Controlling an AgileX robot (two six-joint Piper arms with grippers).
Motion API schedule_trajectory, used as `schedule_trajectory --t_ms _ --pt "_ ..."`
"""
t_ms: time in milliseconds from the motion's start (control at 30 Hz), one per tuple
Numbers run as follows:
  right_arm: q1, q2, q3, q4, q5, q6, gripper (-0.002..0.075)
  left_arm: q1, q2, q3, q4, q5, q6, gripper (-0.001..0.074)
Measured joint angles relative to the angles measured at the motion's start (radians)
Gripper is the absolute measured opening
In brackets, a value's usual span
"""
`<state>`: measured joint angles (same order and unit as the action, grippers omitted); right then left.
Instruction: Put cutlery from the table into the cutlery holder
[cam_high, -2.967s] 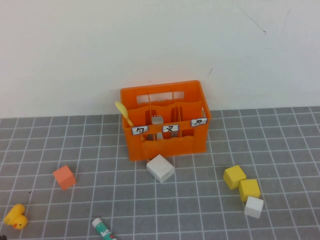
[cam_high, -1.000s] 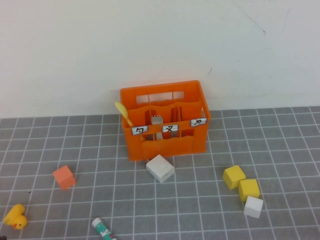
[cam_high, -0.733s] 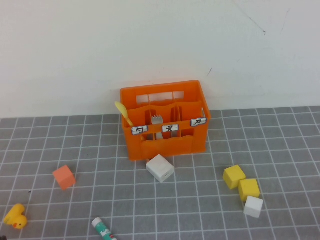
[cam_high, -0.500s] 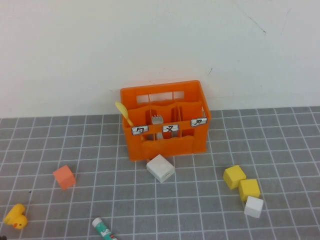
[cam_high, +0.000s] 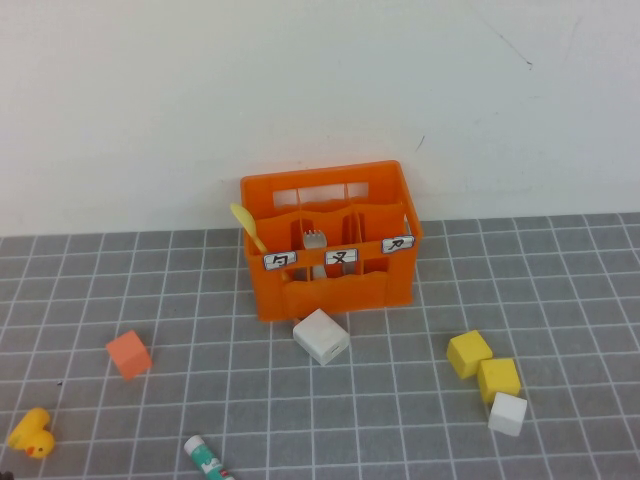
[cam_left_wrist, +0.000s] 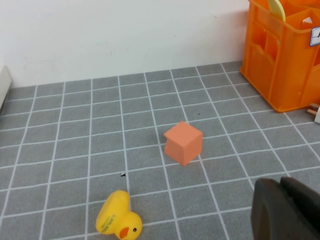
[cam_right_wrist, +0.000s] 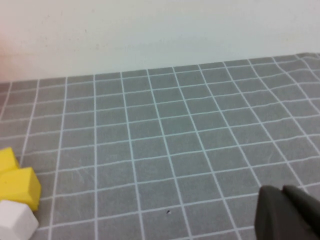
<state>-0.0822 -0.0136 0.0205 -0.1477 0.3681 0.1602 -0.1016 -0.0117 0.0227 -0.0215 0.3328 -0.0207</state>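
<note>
Already the cutlery holder (cam_high: 328, 238) carries both pieces, and neither arm reaches into the high view.

Standing in the left compartment, the pale yellow spoon (cam_high: 247, 226) leans out over the holder's left rim; the grey fork (cam_high: 314, 239) stands in the middle compartment, tines up. On the table (cam_high: 400, 420) a white cube (cam_high: 321, 336) lies just before the holder, an orange cube (cam_high: 128, 353) and yellow duck (cam_high: 31, 433) well to its left. Nothing has shifted since three seconds ago. Left gripper (cam_left_wrist: 284, 210) and right gripper (cam_right_wrist: 290, 211) each show only a dark edge low over the table, so I cannot tell how wide either claw stands.
</note>
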Motion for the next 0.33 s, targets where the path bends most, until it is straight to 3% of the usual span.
schedule_trajectory --t_ms 333 --pt "0.0 0.0 0.0 0.0 0.0 0.028 -0.0003 0.0 0.0 0.0 0.0 0.0 0.0 -0.0001"
